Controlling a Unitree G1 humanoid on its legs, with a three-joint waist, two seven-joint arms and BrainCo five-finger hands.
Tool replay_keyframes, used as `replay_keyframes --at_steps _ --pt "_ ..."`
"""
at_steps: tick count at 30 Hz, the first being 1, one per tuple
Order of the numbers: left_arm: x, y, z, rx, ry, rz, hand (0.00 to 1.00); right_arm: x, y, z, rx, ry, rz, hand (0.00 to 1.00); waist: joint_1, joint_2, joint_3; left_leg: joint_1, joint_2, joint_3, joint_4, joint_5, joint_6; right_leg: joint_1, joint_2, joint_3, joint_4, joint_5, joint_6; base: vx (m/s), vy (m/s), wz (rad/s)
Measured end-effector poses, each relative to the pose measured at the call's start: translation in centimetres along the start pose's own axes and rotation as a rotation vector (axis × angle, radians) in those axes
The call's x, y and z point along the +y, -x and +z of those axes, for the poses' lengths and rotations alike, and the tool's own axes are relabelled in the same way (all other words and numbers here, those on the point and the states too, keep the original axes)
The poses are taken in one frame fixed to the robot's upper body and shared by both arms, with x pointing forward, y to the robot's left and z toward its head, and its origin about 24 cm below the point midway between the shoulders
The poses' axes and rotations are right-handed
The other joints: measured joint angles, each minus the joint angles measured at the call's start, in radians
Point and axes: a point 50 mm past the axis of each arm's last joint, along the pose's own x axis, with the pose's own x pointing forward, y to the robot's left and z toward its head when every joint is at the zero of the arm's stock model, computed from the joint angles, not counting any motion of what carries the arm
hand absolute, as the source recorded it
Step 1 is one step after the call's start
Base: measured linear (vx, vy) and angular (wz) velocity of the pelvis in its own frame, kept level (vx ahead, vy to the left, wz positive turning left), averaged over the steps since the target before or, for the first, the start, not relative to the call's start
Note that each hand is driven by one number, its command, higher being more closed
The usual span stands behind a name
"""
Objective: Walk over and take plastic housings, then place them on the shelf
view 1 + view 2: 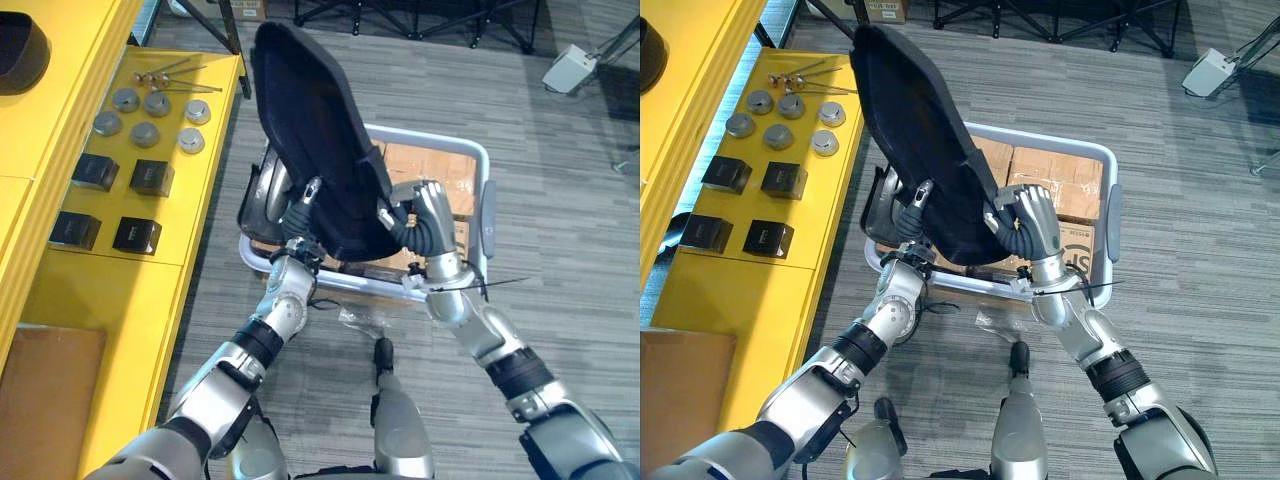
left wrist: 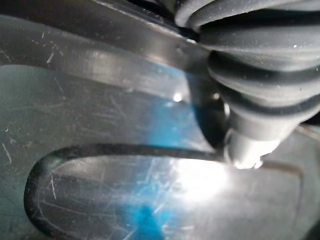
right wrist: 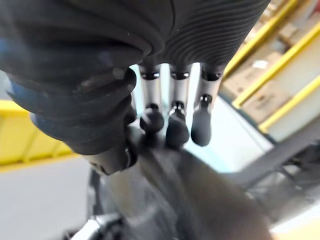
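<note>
In the left eye view, a large black curved plastic housing (image 1: 320, 130) is standing tilted over the left side of a pale grey plastic crate (image 1: 470, 152). It is hiding much of the crate's rim and part of the brown cardboard boxes (image 1: 440, 172) lying inside. The left robot hand (image 1: 300, 212) is sitting at the housing's lower left edge, largely covered by it, so I cannot tell how far it is closed. The right robot hand (image 1: 425, 208) is gripping the housing's lower right edge, with its fingers curling over it. A yellow shelf (image 1: 190, 250) is carrying round grey metal discs (image 1: 147, 133) toward its far edge and small black boxes (image 1: 152, 177) nearer, and its left side is being cut off.

The right eye view is showing the same grip from the other eye.

In the left wrist view, that robot hand's ribbed cover is lying close against the housing's glossy, scratched surface.

In the right wrist view, the fingers (image 3: 177, 125) are bending onto a blurred grey surface that is too hard to make out.
</note>
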Motion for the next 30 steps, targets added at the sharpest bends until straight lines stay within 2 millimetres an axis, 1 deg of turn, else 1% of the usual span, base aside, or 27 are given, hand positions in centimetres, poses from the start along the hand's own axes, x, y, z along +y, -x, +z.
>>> replay_keyframes --at_steps 1,3,4,5,6,7,8,9,10,12,13,15,17,18,19,23,26,27,29,30 --pt "0.0 0.3 0.6 -0.035 -0.082 0.005 1.00 0.5 0.9 -0.2 0.043 -0.017 0.006 0.00 0.005 0.001 -0.003 0.008 -0.001 0.001 -0.004 0.000 0.000 0.006 0.000 0.000 -0.001 0.000 0.000 0.00 0.000 0.00" --pt "-0.1 0.6 0.9 -0.063 -0.130 0.005 1.00 0.9 1.8 -0.4 0.084 -0.037 0.017 0.00 0.011 0.002 -0.018 0.007 -0.002 0.001 -0.005 0.000 0.000 0.006 0.000 -0.001 -0.005 0.000 0.000 0.00 0.000 0.00" --pt "-0.2 1.2 1.0 -0.089 -0.198 0.010 1.00 1.3 3.3 -0.6 0.146 -0.071 0.024 0.00 0.020 0.003 -0.047 0.008 -0.002 0.001 -0.012 0.002 0.000 0.007 0.000 -0.003 -0.010 0.000 0.000 0.00 0.000 0.00" --pt "-0.2 1.4 1.1 -0.097 -0.219 0.011 1.00 1.5 3.9 -0.6 0.167 -0.083 0.027 0.00 0.023 0.004 -0.059 0.008 -0.002 0.000 -0.013 0.002 0.000 0.010 0.000 -0.004 -0.013 0.000 0.000 0.01 0.006 0.04" --pt "0.0 1.9 1.1 -0.118 -0.262 0.026 1.00 1.8 4.9 -0.3 0.197 -0.112 0.031 0.00 0.024 0.005 -0.083 0.012 -0.003 -0.001 -0.015 0.002 0.000 0.018 0.000 -0.006 -0.021 0.000 0.000 0.00 0.000 0.00" --pt "0.1 2.2 1.0 -0.133 -0.305 0.048 1.00 1.9 5.6 0.1 0.219 -0.158 0.023 0.00 0.025 0.005 -0.099 0.017 -0.003 0.000 -0.017 0.002 0.000 0.023 0.000 -0.007 -0.022 0.000 0.000 0.00 0.000 0.00" --pt "0.3 2.5 1.1 -0.148 -0.349 0.073 1.00 1.8 6.1 0.7 0.224 -0.202 0.010 0.00 0.025 0.005 -0.102 0.029 -0.003 0.001 -0.025 0.002 0.000 0.038 0.000 -0.007 -0.024 0.000 0.000 0.00 0.000 0.00" --pt "0.7 3.1 0.9 -0.159 -0.416 0.117 1.00 1.6 6.8 1.7 0.224 -0.268 -0.015 0.00 0.026 0.004 -0.116 0.045 -0.005 0.002 -0.031 0.002 0.000 0.053 -0.001 -0.008 -0.030 -0.004 0.005 0.00 0.000 0.00" --pt "1.1 3.4 0.7 -0.162 -0.446 0.142 1.00 1.4 7.1 2.3 0.220 -0.302 -0.028 0.00 0.026 0.004 -0.130 0.045 -0.005 0.004 -0.032 0.001 0.000 0.053 -0.001 -0.008 -0.034 -0.004 0.006 -0.03 0.012 -0.02" --pt "2.6 4.8 0.0 -0.168 -0.529 0.267 1.00 0.6 7.8 4.2 0.206 -0.458 -0.077 0.00 0.028 0.006 -0.170 0.055 -0.008 0.008 -0.053 0.006 -0.002 0.054 -0.001 -0.007 -0.037 -0.004 0.010 -0.01 0.000 -0.04" --pt "2.9 5.2 -0.1 -0.170 -0.546 0.298 1.00 0.4 7.8 4.6 0.205 -0.504 -0.087 0.00 0.028 0.006 -0.172 0.064 -0.009 0.010 -0.061 0.009 -0.003 0.060 -0.001 -0.007 -0.037 -0.004 0.010 0.00 0.000 0.00" --pt "4.2 6.6 -0.6 -0.187 -0.611 0.412 1.00 -0.1 8.2 5.3 0.218 -0.668 -0.097 0.00 0.028 0.006 -0.192 0.084 -0.012 0.012 -0.086 0.021 -0.003 0.070 -0.001 -0.008 -0.037 -0.006 0.013 0.00 0.000 0.00" --pt "4.8 7.6 -0.4 -0.225 -0.651 0.482 1.00 0.1 8.6 5.2 0.251 -0.746 -0.065 0.00 0.034 0.006 -0.204 0.097 -0.014 0.017 -0.102 0.031 -0.005 0.071 -0.001 -0.008 -0.037 -0.006 0.013 0.00 0.000 0.00" --pt "5.0 8.0 -0.3 -0.255 -0.671 0.527 1.00 0.2 9.0 5.1 0.280 -0.806 -0.049 0.00 0.044 0.008 -0.212 0.099 -0.014 0.016 -0.106 0.035 -0.006 0.071 -0.001 -0.009 -0.037 -0.006 0.013 0.00 0.000 0.00" --pt "5.0 8.2 -0.2 -0.268 -0.673 0.545 1.00 0.3 9.1 5.0 0.291 -0.826 -0.043 0.00 0.048 0.008 -0.216 0.100 -0.014 0.016 -0.107 0.036 -0.007 0.072 -0.001 -0.009 -0.037 -0.006 0.013 0.00 0.000 0.00" --pt "6.3 9.8 0.3 -0.338 -0.703 0.661 1.00 0.4 9.9 4.4 0.372 -1.026 -0.019 0.00 0.053 0.010 -0.242 0.136 -0.017 0.012 -0.135 0.046 -0.007 0.103 -0.002 -0.018 -0.037 -0.011 0.020 0.00 0.008 0.05" --pt "6.9 10.4 0.7 -0.371 -0.702 0.689 1.00 0.3 10.7 4.0 0.436 -1.138 -0.056 0.00 0.053 0.005 -0.266 0.136 -0.021 0.005 -0.139 0.048 -0.005 0.107 -0.006 -0.026 -0.037 -0.016 0.025 -0.01 0.011 0.08" --pt "7.0 10.8 0.9 -0.389 -0.691 0.696 1.00 0.1 11.3 3.6 0.486 -1.172 -0.108 0.00 0.054 0.002 -0.275 0.140 -0.023 0.005 -0.145 0.049 -0.004 0.109 -0.009 -0.026 -0.036 -0.017 0.027 0.00 0.000 0.00" --pt "7.2 11.2 1.3 -0.413 -0.676 0.702 1.00 -0.3 12.0 3.0 0.542 -1.174 -0.179 0.00 0.053 0.000 -0.281 0.150 -0.029 0.005 -0.161 0.051 0.000 0.113 -0.013 -0.026 -0.031 -0.025 0.025 -0.01 0.008 0.02" --pt "7.1 11.5 1.7 -0.434 -0.662 0.700 1.00 -0.8 12.7 2.3 0.586 -1.158 -0.251 0.00 0.053 -0.002 -0.283 0.158 -0.035 0.007 -0.170 0.052 0.003 0.109 -0.018 -0.023 -0.020 -0.032 0.026 0.00 0.041 -0.04"
